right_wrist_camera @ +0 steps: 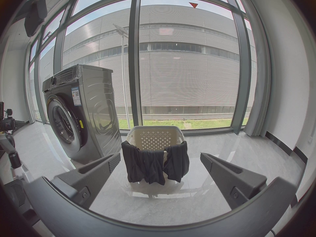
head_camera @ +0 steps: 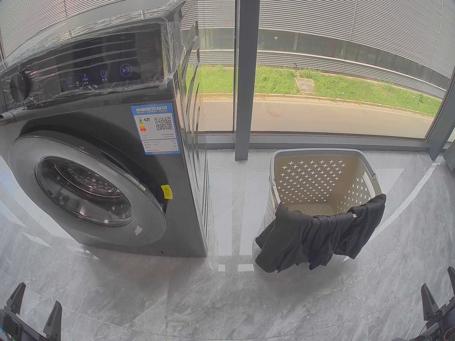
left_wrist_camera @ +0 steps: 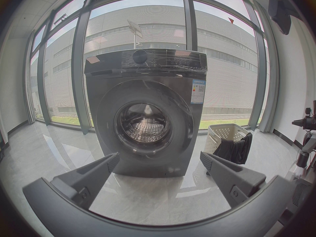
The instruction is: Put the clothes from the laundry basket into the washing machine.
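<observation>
Clothes: dark garments draped over front rim of laundry basket, right of washing machine. Machine door looks ajar. Left end effector and right end effector spread, empty, well apart from basket. Nothing loaded; whole task remains.

Grey marble floor, tall windows, grass strip outside

The washing machine is cut off by the head view's left edge. A dark garment, possibly more than one piece, drapes over the near rim of the laundry basket and hides it, along with part of the basket floor.
</observation>
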Robot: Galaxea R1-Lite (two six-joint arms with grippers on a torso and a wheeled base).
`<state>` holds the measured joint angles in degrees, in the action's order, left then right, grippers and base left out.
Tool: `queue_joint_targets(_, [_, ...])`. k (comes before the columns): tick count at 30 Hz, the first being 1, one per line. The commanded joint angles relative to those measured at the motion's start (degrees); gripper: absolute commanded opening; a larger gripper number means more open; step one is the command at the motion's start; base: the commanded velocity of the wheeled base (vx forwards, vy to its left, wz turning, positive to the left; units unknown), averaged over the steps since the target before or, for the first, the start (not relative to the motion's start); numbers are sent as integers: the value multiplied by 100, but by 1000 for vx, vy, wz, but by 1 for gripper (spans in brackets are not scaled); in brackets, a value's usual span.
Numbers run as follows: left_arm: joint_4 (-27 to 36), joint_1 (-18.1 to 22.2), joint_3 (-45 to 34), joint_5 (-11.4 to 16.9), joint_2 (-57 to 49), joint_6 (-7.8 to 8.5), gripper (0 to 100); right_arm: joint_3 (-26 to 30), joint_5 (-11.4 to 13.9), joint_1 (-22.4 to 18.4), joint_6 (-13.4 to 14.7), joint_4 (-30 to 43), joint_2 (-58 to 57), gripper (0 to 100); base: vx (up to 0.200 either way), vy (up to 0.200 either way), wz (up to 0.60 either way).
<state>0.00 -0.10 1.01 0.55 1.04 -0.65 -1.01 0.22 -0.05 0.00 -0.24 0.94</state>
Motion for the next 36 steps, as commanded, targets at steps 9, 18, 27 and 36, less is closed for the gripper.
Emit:
queue_joint_targets(9, [0, 1, -101, -11, -104, 3, 100, 101, 4, -4, 0, -2, -50, 100, 0, -200, 0])
queue_joint_targets(18, [0, 1, -101, -11, -104, -6, 100, 101, 4, -4, 0, -2, -50, 100, 0, -200, 0])
queue_joint_targets(27, [0, 1, -101, -11, -104, -6, 100, 101, -4, -4, 0, -2, -50, 100, 0, -200, 0])
queue_joint_targets(36, [0, 1, -101, -2, -104, 3, 100, 101, -4, -4, 0, -2, -50, 100, 0, -178, 0])
